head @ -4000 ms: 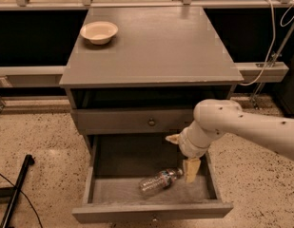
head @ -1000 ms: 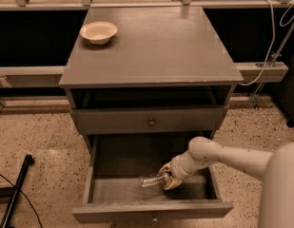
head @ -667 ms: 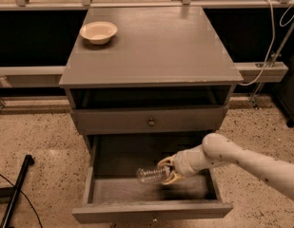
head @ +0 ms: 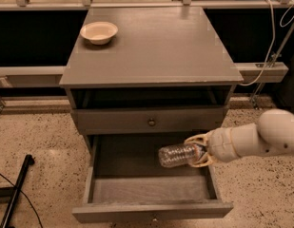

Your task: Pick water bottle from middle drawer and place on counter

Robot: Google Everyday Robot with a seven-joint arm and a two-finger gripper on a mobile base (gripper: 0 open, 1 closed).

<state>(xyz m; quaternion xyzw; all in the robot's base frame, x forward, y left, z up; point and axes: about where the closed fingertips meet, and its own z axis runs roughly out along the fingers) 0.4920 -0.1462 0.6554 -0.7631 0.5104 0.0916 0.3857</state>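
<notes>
Holding the water bottle [head: 177,155] sideways over the open drawer [head: 151,211], the robot's hand [head: 200,154] is clamped on the bottle's neck end. Its pale fingers [head: 198,138] are closed above and below it, and the clear body points left toward the drawer's middle. The bottle appears to hang clear of the grey drawer floor, near the right wall and just below the closed drawer front [head: 118,121] with its brass knob (that front sits directly in the path upward). The white arm [head: 260,137] reaches in from the right edge of the frame, forearm nearly level, wrist turned so the hand faces left. By this reading the pick is made and the carry is the step in hand; the bottle is not yet placed on the worktop [head: 156,49]. The next move likely calls for drawing the bottle out toward the front of the cabinet before rising, so it clears the closed front and the worktop's overhanging edge. It would then swing over the bare grey slab, well apart from the cream bowl [head: 99,33] at the back left corner, and set the bottle down.
</notes>
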